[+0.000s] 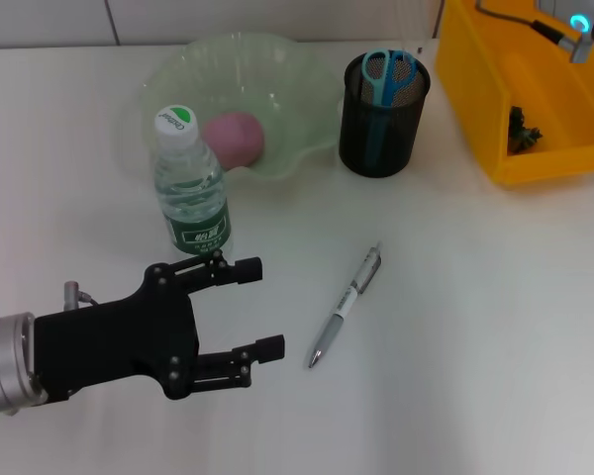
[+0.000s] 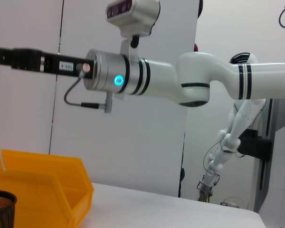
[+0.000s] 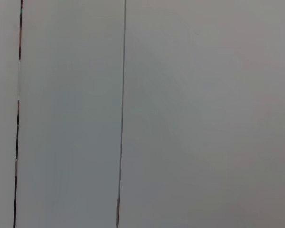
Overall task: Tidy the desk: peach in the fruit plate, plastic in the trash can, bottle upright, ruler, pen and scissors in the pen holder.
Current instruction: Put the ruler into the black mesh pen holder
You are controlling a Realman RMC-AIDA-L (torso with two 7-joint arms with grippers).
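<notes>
The pen (image 1: 346,307) lies flat on the counter (image 1: 475,327), just to the right of the left end effector (image 1: 259,307), whose fingers are spread and empty; its long axis slants from tip nearest the robot toward the pen holder (image 1: 381,114); the left arm looks nearer.

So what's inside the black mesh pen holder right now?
The pen holder holds blue-handled scissors, handles sticking out at the top. Whatever lies deeper is hidden by the dark mesh. The pen lies outside on the desk.
</notes>
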